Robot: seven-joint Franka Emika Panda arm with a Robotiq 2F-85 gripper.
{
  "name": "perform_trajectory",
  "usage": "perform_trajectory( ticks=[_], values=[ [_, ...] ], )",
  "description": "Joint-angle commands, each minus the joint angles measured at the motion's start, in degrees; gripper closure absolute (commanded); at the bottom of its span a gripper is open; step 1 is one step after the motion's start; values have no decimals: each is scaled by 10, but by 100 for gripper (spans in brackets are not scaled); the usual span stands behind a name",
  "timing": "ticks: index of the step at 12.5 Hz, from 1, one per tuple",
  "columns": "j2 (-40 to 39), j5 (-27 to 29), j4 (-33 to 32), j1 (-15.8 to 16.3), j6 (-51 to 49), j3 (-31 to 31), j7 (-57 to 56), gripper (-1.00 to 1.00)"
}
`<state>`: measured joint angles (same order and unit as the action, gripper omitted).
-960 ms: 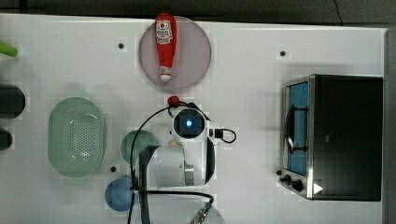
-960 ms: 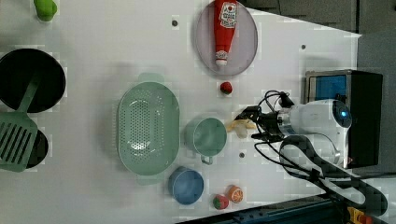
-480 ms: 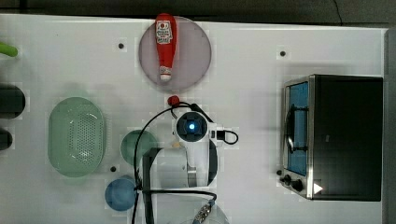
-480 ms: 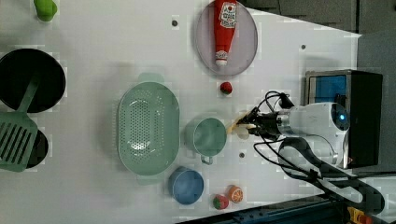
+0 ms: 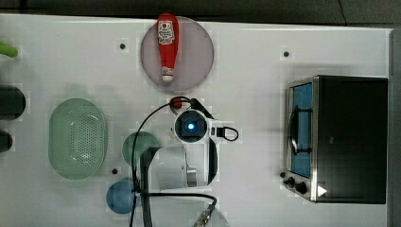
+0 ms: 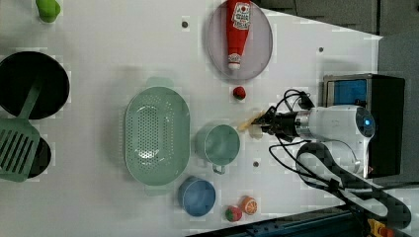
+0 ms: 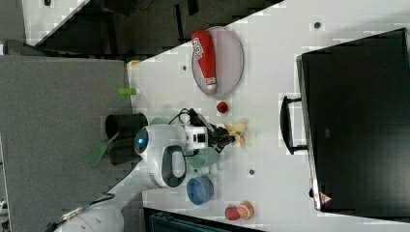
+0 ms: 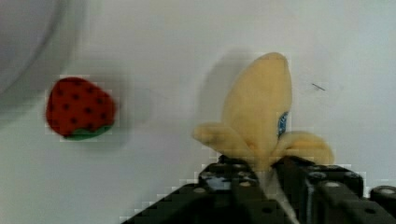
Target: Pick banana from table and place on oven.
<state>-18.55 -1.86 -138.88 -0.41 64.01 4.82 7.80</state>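
A peeled yellow banana (image 8: pixel 261 112) with splayed peel flaps lies on the white table (image 5: pixel 255 71), between the green cup and the oven. My gripper (image 8: pixel 266 170) is shut on its stem end, one black finger on each side. In the left view the gripper (image 6: pixel 264 121) reaches toward the left view's left and the banana (image 6: pixel 249 122) sticks out of it. The right view shows the banana (image 7: pixel 239 131) just past the gripper (image 7: pixel 229 137). In the top view my wrist (image 5: pixel 190 126) covers both. The oven (image 5: pixel 347 137) stands at the top view's right, its black top bare.
A red strawberry (image 8: pixel 79 109) lies close beside the banana. A ketchup bottle (image 5: pixel 166 45) lies on a grey plate (image 5: pixel 194 56). A green cup (image 6: pixel 217 144), green colander (image 6: pixel 157 133), blue bowl (image 6: pixel 196 196), black pot (image 6: pixel 29 81) and green spatula (image 6: pixel 17 148) fill the left view's left.
The fingers have closed from wide open onto the banana's stem end. The arm has hardly shifted.
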Motion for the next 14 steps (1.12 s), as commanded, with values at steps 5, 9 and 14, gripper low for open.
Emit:
perform_trajectory(
  ticks=[5,9,14],
  values=[
    [215,4,47,-3,-156,-2,18,50],
    [292,4,140,-5,-372,-17,16,50],
    [304,4,281,-7,-561,-66,-5,50]
  ],
)
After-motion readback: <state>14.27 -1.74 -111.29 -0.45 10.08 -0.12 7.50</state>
